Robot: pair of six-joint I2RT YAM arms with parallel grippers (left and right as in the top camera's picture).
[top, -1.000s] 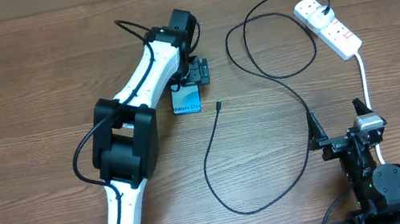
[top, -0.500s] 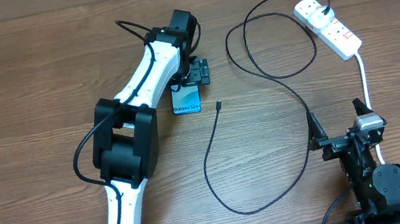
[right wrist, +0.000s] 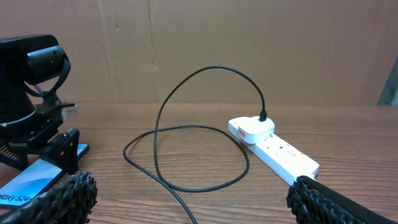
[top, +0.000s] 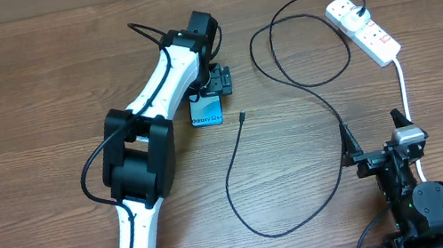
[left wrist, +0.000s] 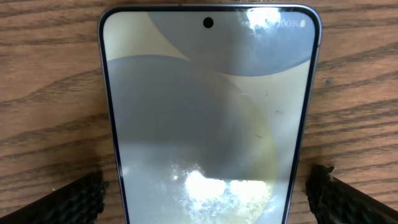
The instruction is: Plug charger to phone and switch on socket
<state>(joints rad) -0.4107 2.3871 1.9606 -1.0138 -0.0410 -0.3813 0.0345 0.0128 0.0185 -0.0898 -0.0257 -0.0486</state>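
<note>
The phone (top: 206,114) lies flat on the wooden table, its blue screen with the "Galaxy" text towards me. My left gripper (top: 212,89) is open and low over its far end. In the left wrist view the phone (left wrist: 208,106) fills the frame and the left gripper (left wrist: 208,208) has a finger on each side of it, with small gaps. The charger (top: 238,171) is a thin black cable whose connector tip (top: 241,118) lies just right of the phone. Its plug (top: 360,10) sits in the socket (top: 364,31). My right gripper (top: 374,136) is open and empty.
The cable loops widely across the middle of the table (top: 20,104) and passes just left of my right gripper. In the right wrist view the socket (right wrist: 277,149), the cable loop (right wrist: 186,134) and the phone (right wrist: 28,183) show. The socket's thick white lead (top: 403,89) runs down the right side.
</note>
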